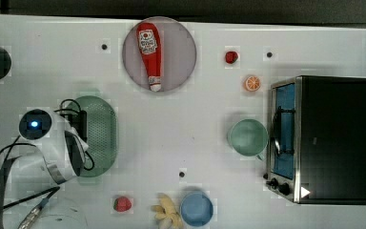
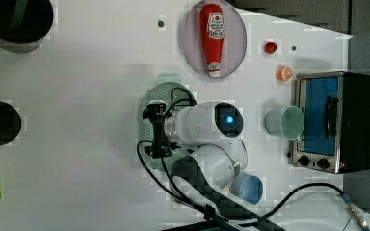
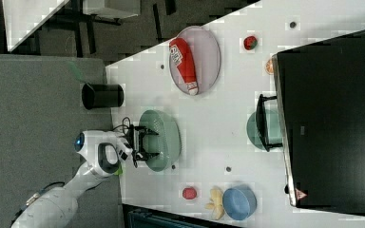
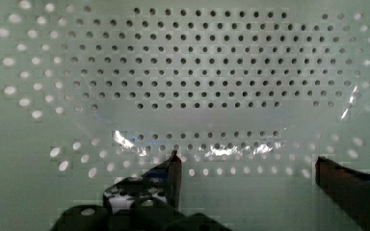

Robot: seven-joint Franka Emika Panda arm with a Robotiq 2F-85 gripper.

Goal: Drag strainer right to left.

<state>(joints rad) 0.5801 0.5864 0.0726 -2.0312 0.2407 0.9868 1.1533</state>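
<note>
The strainer is taken as the landmark. It is seen lying flat on the white table, toward the top view's left, with its perforated centre facing up. The gripper is positioned over the strainer's basin, with the white arm reaching in from the top view's lower left and covering the strainer's near rim. In the wrist view the fingers are seen spread wide apart above the holed floor of the strainer; nothing is held between them, and contact with the plastic cannot be judged.

A pale round plate bearing a red ketchup bottle is noted near the strainer, toward the top view's upper right of it. A green cup is recorded well apart from the strainer, on the top view's right, just beside a toaster oven. A blue bowl, a banana and a strawberry are noted below and to the right of the strainer in the top view. A dark cylindrical container stands near the strainer in the right view.
</note>
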